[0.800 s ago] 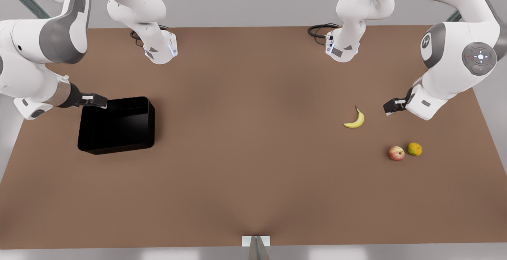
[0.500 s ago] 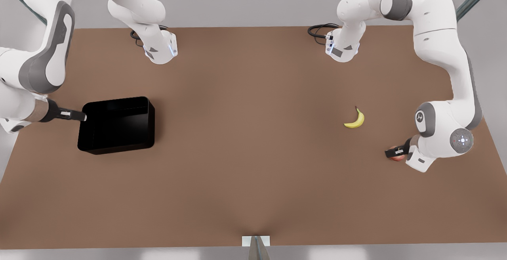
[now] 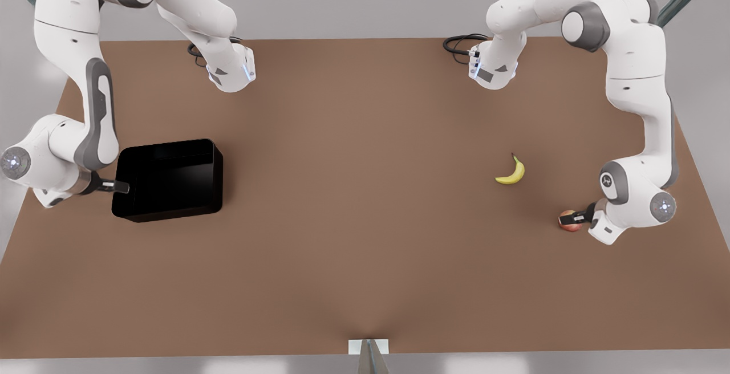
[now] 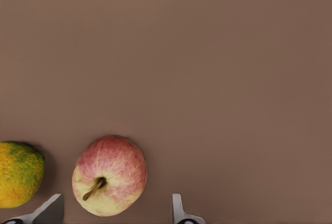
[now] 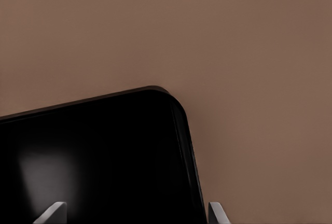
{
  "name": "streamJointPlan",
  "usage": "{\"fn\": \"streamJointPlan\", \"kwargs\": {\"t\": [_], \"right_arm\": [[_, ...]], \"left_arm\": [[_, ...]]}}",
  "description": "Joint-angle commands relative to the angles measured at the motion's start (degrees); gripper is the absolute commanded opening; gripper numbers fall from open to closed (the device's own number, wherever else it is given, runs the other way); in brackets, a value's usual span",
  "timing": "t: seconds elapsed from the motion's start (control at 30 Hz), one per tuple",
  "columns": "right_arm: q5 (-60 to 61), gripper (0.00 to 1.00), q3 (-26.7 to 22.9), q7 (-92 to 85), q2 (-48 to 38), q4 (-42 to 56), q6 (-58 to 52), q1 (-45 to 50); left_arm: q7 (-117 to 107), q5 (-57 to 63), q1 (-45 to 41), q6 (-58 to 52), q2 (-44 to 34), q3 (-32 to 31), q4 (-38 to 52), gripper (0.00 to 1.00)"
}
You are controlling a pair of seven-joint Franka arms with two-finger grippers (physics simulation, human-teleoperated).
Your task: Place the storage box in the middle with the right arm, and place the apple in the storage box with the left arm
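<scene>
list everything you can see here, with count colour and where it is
storage box: 1, glossy black, on the table toward the front view's left
apple: 1, red-pink with pale yellow patches, on the table at the front view's right, stem up
citrus-like fruit: 1, yellow-green, close beside the apple
banana: 1, yellow, on the table, apart from the apple
table: 1, brown
cables: black, at the arm bases along the far edge
left gripper: 1, open, fingers straddling the apple
right gripper: 1, open, over the storage box's wall on the front view's left
</scene>
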Motion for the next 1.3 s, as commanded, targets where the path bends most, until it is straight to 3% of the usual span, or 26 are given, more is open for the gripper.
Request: {"fn": "streamJointPlan", "kwargs": {"t": [0.0,0.23,0.47,0.53,0.57,0.6,1.27], "right_arm": [[0.0,1.0,0.0,0.0,0.1,-0.1,0.2,0.1],[-2.9,1.0,0.0,-3.2,1.2,-9.4,15.3,-3.3],[-3.9,0.97,0.0,-8.9,4.2,-12.3,20.4,-6.4],[-3.8,0.61,0.0,-8.9,4.8,-12.3,20.4,-6.3],[-3.8,0.25,0.0,-8.9,4.9,-12.3,20.4,-6.3],[-3.8,0.21,0.0,-8.9,4.9,-12.3,20.4,-6.3],[-3.7,0.21,0.9,-8.2,4.6,-11.0,18.3,-6.4]], "left_arm": [[0.0,-0.4,0.1,0.0,0.2,0.0,0.0,1.0],[0.9,0.4,0.2,1.9,2.8,0.3,1.0,1.0],[0.7,1.7,0.1,1.8,4.8,0.4,2.3,1.0],[0.7,1.7,0.1,1.9,5.1,0.4,2.3,1.0],[0.7,1.7,0.0,1.9,5.6,0.4,2.4,1.0],[0.7,1.7,0.0,1.9,5.7,0.4,2.4,1.0],[0.6,3.1,0.1,2.9,6.2,0.4,2.3,1.0]]}}
